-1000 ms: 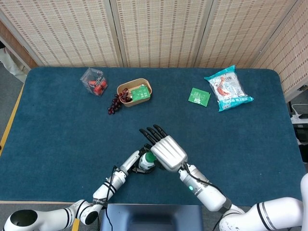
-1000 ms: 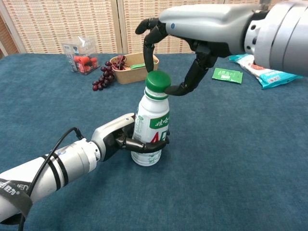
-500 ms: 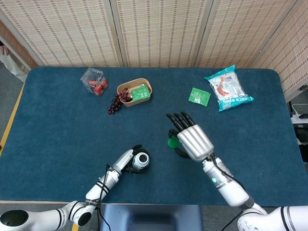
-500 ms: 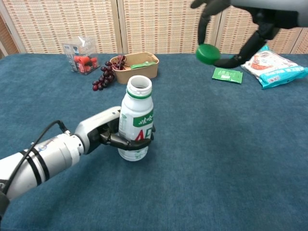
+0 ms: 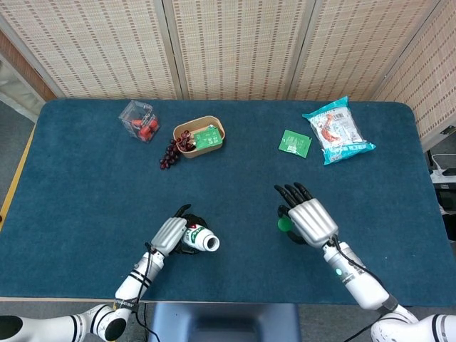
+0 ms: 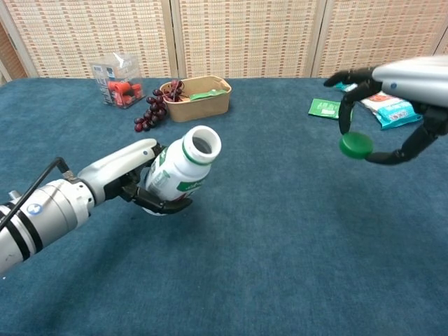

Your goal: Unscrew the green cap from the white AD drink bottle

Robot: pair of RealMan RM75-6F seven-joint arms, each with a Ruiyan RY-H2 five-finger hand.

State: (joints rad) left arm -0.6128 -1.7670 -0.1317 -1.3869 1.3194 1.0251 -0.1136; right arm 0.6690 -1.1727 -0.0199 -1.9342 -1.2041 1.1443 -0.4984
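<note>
Since the earlier frame your left hand (image 6: pixel 133 183), gripping the bottle (image 6: pixel 176 172), tipped it right; right hand (image 6: pixel 392 105) pinches the green cap (image 6: pixel 356 145), unscrewing done; next, set both down.

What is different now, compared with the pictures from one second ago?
The right hand lifted the green cap off and carried it right. The left hand, still gripping the white bottle, tipped it over, open mouth pointing right. The bowl, grapes and packets stayed put.
</note>
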